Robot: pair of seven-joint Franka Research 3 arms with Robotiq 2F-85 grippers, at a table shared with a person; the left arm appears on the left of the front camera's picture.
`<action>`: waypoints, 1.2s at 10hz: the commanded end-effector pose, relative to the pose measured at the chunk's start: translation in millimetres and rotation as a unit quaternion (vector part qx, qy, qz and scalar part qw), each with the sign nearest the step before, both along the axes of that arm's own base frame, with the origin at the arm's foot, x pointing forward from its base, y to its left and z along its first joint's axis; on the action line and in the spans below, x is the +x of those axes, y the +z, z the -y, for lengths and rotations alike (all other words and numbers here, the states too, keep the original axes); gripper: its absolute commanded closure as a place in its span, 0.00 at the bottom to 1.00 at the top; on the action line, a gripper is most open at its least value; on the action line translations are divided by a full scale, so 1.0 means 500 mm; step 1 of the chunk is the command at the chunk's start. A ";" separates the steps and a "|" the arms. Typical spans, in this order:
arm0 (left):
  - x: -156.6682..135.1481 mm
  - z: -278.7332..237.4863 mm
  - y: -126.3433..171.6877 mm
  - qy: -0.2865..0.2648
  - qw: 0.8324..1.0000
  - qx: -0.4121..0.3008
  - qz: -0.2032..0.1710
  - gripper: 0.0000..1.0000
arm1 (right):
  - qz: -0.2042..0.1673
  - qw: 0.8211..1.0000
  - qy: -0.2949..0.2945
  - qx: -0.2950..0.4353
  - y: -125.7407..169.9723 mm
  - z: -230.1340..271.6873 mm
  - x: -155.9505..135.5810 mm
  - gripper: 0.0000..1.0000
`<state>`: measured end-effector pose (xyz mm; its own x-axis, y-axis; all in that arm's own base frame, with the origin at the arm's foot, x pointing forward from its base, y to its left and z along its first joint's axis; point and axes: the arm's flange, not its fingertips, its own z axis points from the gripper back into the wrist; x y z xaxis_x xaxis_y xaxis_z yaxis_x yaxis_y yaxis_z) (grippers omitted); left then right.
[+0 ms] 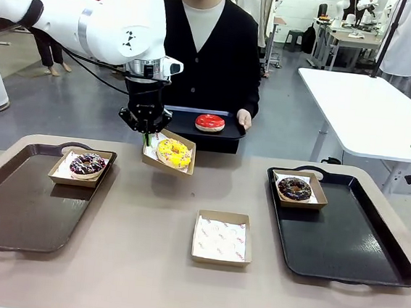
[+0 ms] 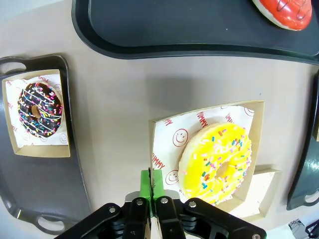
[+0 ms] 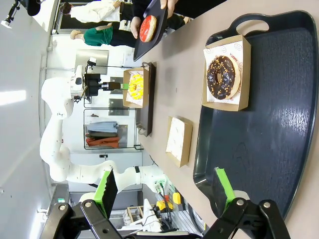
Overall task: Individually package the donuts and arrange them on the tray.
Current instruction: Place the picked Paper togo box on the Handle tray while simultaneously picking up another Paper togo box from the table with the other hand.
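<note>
Nearest, an empty brown cardboard box (image 1: 223, 237) with white paper liner lies on the tan desk (image 1: 144, 264). The right claw (image 3: 163, 172) hangs wide open and empty off to the right of the right black plastic tray (image 1: 356, 249), which carries the boxed dark chocolate ring donut (image 1: 294, 189); the left black tray (image 1: 11, 208) carries the boxed sprinkled chocolate donut (image 1: 88, 164). The left claw (image 1: 148, 130), pinched shut on the rim of a tilted cardboard box (image 1: 154, 160), holds the yellow ring donut (image 1: 173, 152) above the desk. Beyond, a person's small black tray (image 1: 186, 123) bears the glossy red ring donut (image 1: 210, 122).
</note>
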<state>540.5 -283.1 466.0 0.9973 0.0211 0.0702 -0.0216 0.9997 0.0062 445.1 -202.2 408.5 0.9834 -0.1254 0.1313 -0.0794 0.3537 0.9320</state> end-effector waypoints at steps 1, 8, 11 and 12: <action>0.000 0.000 0.001 0.000 1.000 -0.001 0.001 0.99 | -0.002 1.000 0.000 0.002 -0.004 -0.001 -0.004 0.00; 0.000 0.000 0.001 0.000 1.000 -0.001 0.001 0.99 | 0.000 1.000 0.000 0.000 0.000 0.000 0.000 0.00; -0.031 -0.040 0.033 -0.009 1.000 -0.024 -0.009 0.99 | -0.009 0.993 0.041 -0.107 0.030 -0.094 -0.007 0.00; -0.059 -0.073 0.064 -0.012 0.999 -0.040 -0.006 0.99 | 0.000 0.985 0.063 -0.158 0.071 -0.162 -0.026 0.00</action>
<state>533.7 -270.8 482.6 0.9979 0.0205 0.0615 -0.0185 0.9993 -0.0338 450.2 -162.1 421.6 0.9905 0.0019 0.1374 -0.1185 0.5182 0.8470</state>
